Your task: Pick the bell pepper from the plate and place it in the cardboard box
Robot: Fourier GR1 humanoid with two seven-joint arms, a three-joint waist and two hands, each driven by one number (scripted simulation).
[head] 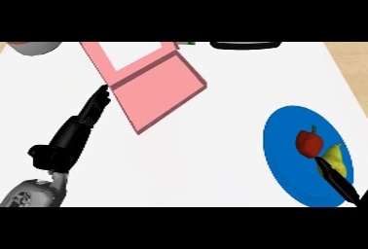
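Note:
A red bell pepper stands on the blue plate at the right, with a yellow fruit just beside it. My right hand comes in from the lower right, its straight fingers lying over the plate and ending just below the pepper, against the yellow fruit. The pink box, open at the top, sits at the upper middle of the white counter. My left hand stretches up at the left with straight fingers, their tips close to the box's left corner.
A bowl-like object shows at the top left corner. A dark rounded item and a small green thing lie at the counter's far edge. Wooden surface borders the counter on the right.

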